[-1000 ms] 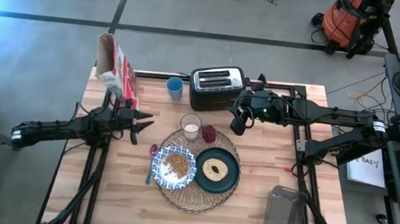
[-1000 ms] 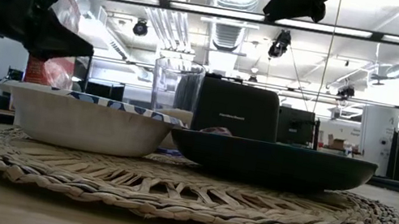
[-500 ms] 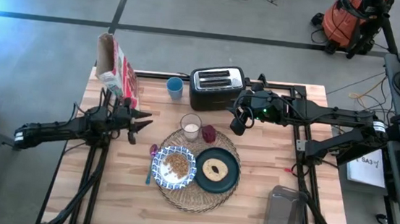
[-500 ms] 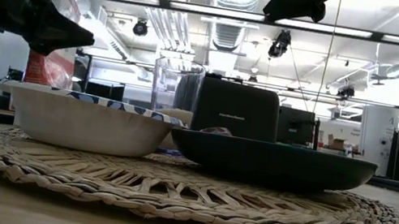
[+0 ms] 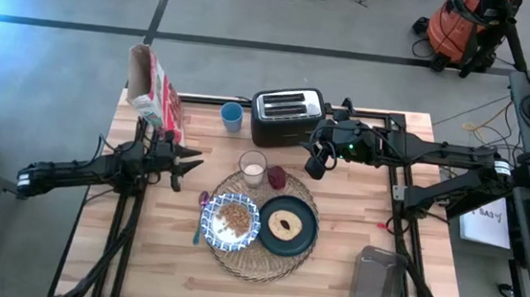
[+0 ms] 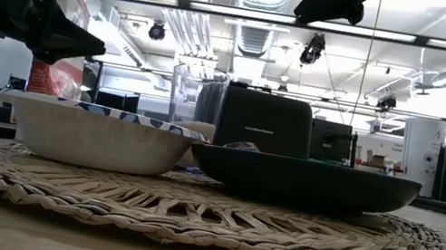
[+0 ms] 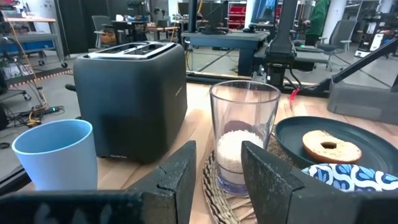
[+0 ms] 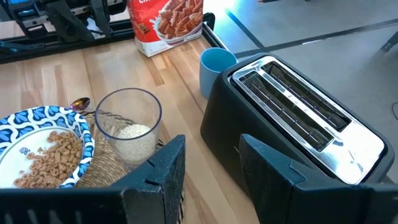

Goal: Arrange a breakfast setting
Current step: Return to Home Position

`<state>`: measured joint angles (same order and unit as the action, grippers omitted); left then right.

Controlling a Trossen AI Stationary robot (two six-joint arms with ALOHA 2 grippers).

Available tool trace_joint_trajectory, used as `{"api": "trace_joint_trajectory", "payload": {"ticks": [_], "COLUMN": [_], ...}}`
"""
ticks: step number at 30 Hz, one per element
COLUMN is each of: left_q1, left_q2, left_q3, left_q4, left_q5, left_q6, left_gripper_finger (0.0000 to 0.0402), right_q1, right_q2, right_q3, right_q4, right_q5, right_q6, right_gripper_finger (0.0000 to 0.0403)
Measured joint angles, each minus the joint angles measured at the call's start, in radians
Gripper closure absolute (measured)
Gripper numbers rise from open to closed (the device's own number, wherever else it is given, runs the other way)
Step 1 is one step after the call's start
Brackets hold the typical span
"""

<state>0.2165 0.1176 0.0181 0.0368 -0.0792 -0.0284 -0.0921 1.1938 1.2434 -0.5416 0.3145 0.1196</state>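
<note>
The woven placemat (image 5: 261, 254) lies near the table's middle. On it stand the blue-and-white bowl (image 5: 231, 220) with cereal, the dark teal plate (image 5: 308, 231) bearing a bagel (image 5: 286, 224), the glass (image 5: 253, 169) with a little rice, and the dark-red item (image 5: 276, 176). The spoon (image 5: 204, 201) lies at the mat's left edge beside the bowl. My left gripper (image 5: 184, 166) is open and empty, left of the glass, its fingers pointing at the glass (image 7: 244, 134). My right gripper (image 5: 316, 165) is open and empty, above the table right of the toaster's front.
The black-and-silver toaster (image 5: 287, 115) and a small blue cup (image 5: 232, 117) stand at the far edge. A cereal box (image 5: 158, 89) stands at the far left. A clear plastic container (image 5: 375, 283) lies at the near right. Bare wood lies at the near left.
My left gripper has stayed about where it was, still open. Nothing on the mat has moved.
</note>
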Motion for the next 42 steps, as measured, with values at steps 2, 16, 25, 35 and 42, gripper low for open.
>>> {"api": "trace_joint_trajectory", "payload": {"ticks": [2,16,25,35,42], "left_q1": [0.0,0.0,0.0,0.0,0.0], "left_q2": [0.003,0.011,0.012,0.017,0.017], "left_q3": [0.0,0.0,0.0,0.0,0.0], "left_q4": [0.0,0.0,0.0,0.0,0.0], "left_q5": [0.0,0.0,0.0,0.0,0.0], "left_q6": [0.0,0.0,0.0,0.0,0.0], "left_gripper_finger": [0.029,0.029,0.029,0.029,0.029], "right_q1": [0.0,-0.017,-0.018,-0.018,-0.018], "right_q2": [0.0,-0.182,-0.44,-0.633,-0.765], "right_q3": [0.0,-0.264,-0.641,-0.955,-1.077], "right_q4": [0.0,0.037,0.481,0.829,0.877], "right_q5": [0.0,0.0,0.0,-0.003,-0.002], "right_q6": [0.0,0.0,0.067,-0.04,-0.016], "right_gripper_finger": [0.0262,0.0262,0.0262,0.0262,0.0261]}}
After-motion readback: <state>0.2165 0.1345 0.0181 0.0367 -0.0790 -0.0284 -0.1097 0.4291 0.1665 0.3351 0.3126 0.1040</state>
